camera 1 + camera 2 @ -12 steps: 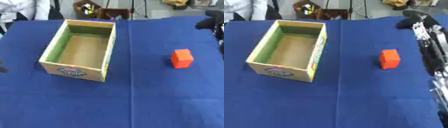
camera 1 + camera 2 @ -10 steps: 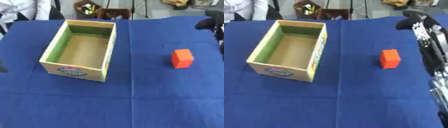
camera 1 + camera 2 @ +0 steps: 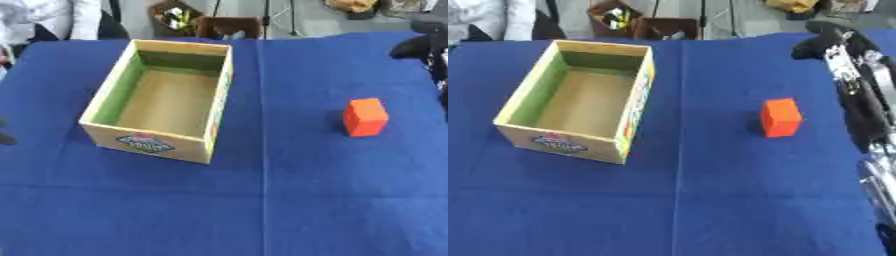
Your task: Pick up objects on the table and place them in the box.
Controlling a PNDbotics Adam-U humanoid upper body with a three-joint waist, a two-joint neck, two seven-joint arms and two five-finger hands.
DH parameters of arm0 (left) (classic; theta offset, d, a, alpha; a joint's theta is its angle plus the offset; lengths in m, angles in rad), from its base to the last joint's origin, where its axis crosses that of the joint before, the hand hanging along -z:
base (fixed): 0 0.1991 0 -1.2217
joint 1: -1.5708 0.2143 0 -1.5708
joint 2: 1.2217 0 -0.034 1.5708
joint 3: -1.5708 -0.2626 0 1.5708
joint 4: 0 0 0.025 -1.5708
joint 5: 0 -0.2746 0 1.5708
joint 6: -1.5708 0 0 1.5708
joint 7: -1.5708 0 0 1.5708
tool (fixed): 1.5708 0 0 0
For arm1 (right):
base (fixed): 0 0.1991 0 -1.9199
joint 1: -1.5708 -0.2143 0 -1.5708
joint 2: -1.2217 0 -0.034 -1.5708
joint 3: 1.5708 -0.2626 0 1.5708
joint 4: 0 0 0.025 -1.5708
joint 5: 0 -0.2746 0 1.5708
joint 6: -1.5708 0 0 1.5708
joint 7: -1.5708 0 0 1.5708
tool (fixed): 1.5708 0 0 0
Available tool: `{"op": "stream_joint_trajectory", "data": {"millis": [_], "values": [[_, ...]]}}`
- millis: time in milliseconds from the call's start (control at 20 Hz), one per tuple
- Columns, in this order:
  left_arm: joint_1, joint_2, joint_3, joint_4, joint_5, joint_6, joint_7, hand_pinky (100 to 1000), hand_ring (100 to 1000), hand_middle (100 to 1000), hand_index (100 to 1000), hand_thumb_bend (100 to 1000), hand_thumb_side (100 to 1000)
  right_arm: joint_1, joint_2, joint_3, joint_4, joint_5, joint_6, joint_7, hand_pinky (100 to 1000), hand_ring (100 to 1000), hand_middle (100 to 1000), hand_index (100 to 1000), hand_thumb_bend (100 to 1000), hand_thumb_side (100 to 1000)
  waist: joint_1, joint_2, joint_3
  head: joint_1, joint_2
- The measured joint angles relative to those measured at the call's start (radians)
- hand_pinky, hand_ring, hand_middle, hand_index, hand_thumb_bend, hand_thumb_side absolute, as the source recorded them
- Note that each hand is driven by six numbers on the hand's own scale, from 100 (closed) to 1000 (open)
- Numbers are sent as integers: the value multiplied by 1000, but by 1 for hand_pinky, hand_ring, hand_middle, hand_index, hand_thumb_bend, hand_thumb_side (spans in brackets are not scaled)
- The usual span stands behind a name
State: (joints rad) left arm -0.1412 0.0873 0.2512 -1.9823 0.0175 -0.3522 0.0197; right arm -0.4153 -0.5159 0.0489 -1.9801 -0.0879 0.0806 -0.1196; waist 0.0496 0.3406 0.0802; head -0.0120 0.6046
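While the orange block (image 3: 780, 117) sits alone on the blue table (image 3: 710, 200), well right of the empty box (image 3: 579, 100), nothing is grasped. Right hand (image 3: 820, 42) hangs beyond the block at the far right edge; finger state unclear. Left hand just shows at the far left edge. Box is open-topped, ready for a drop-in.

Paired head views down onto table (image 3: 289, 200)

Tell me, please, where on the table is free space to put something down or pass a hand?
Bare blue cloth fills the whole near side, below the box and orange block, and the strip between them. The box itself is empty. Tighter at the right edge, where the right arm hangs beside the block.
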Motion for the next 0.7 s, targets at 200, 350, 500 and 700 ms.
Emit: {"op": "stream_joint_trajectory", "data": {"millis": [200,350,500,700], "values": [[1,0,0,0,0,0,-1,428,589,549,826,339,802,-52,-57,0,0,51,22,36,980,791,710,881,100,887,-2,-2,0,-6,0],[2,0,0,0,0,1,-1,428,589,549,826,339,802,-88,-100,2,3,93,46,71,980,791,710,881,100,887,-1,-3,0,-8,0],[6,0,0,0,0,2,-2,429,590,548,826,341,802,-109,-123,12,14,138,61,106,943,813,746,905,244,935,-2,-7,0,-9,1],[10,1,0,0,0,4,-5,429,590,548,826,341,802,-190,-191,73,65,197,76,158,936,824,758,913,271,958,-5,-11,2,-15,2]]}}
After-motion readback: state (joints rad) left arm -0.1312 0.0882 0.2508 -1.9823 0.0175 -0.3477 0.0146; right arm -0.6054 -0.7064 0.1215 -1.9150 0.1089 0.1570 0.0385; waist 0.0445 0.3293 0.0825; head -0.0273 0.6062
